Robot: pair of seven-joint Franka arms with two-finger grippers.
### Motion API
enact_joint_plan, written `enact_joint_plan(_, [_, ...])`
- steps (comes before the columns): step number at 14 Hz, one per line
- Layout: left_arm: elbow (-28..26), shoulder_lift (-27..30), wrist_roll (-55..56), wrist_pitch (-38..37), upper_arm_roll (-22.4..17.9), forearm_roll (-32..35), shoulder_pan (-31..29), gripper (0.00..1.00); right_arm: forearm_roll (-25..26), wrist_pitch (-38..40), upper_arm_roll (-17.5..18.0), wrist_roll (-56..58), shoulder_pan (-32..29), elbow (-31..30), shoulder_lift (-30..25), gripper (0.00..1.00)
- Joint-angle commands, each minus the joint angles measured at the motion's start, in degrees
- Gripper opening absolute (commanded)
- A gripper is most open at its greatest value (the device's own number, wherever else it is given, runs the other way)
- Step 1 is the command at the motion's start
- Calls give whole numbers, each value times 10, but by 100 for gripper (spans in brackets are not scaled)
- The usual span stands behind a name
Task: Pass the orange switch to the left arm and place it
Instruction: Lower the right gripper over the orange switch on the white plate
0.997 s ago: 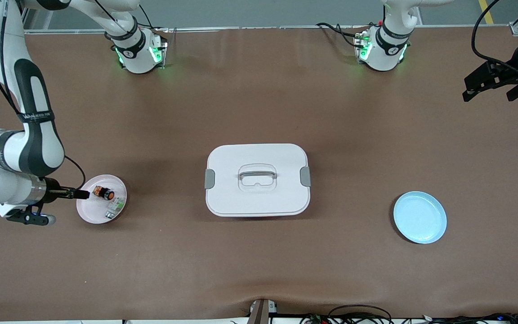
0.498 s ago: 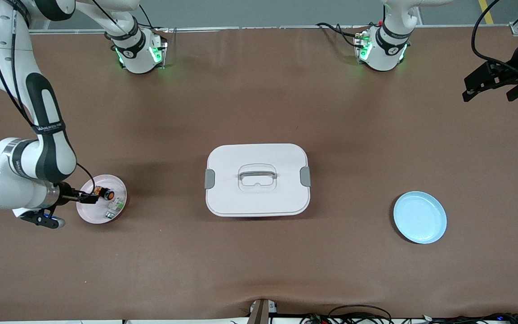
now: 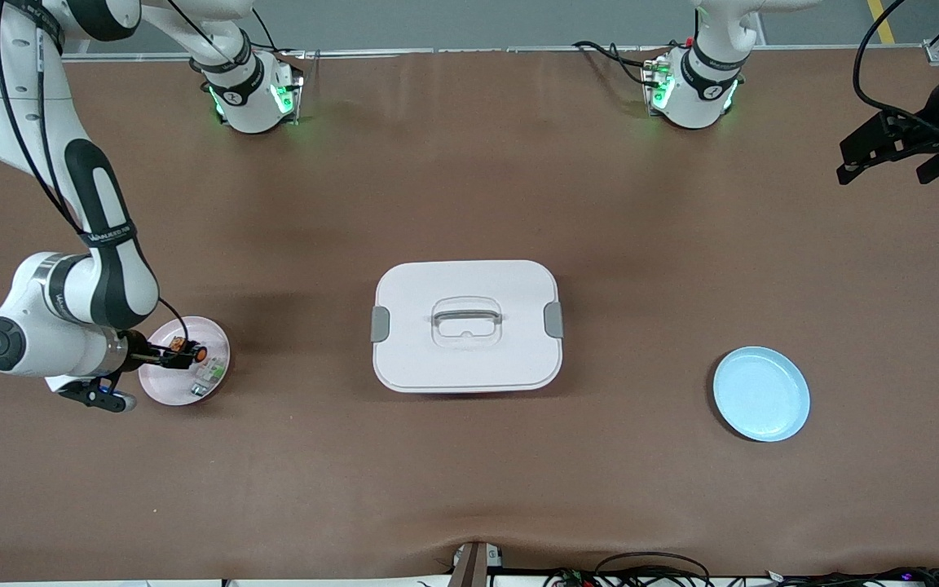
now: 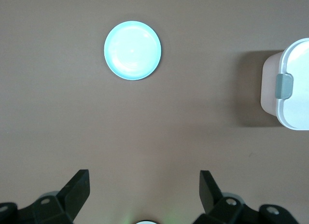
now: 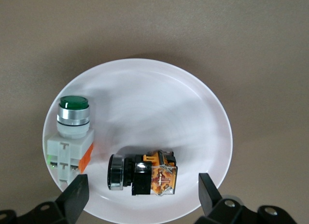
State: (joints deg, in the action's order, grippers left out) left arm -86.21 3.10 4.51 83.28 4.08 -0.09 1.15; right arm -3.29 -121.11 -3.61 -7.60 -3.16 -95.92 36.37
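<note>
The orange switch lies on its side on the pink plate, at the right arm's end of the table. My right gripper is low over that plate, open, with one finger on each side of the switch and not touching it. The white box stands shut in the middle of the table. My left gripper waits open and empty, high over the left arm's end of the table.
A green-and-white component lies on its side on the pink plate beside the switch. A blue plate lies empty toward the left arm's end, nearer to the front camera than the box. Cables run along the table's front edge.
My right arm has moved lower over the pink plate, bringing its open fingers down around the orange switch. The left arm has not moved.
</note>
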Motion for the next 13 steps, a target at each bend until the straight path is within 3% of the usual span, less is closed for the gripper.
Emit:
enact_joint_plan(1, [8, -3, 1, -7, 1, -3, 2, 100, -3, -13, 1, -9, 2, -13, 0, 100])
enact_joint_plan(13, [10, -28, 2, 0, 4, -5, 4, 100, -3, -40, 0, -1, 1, -48, 2, 100])
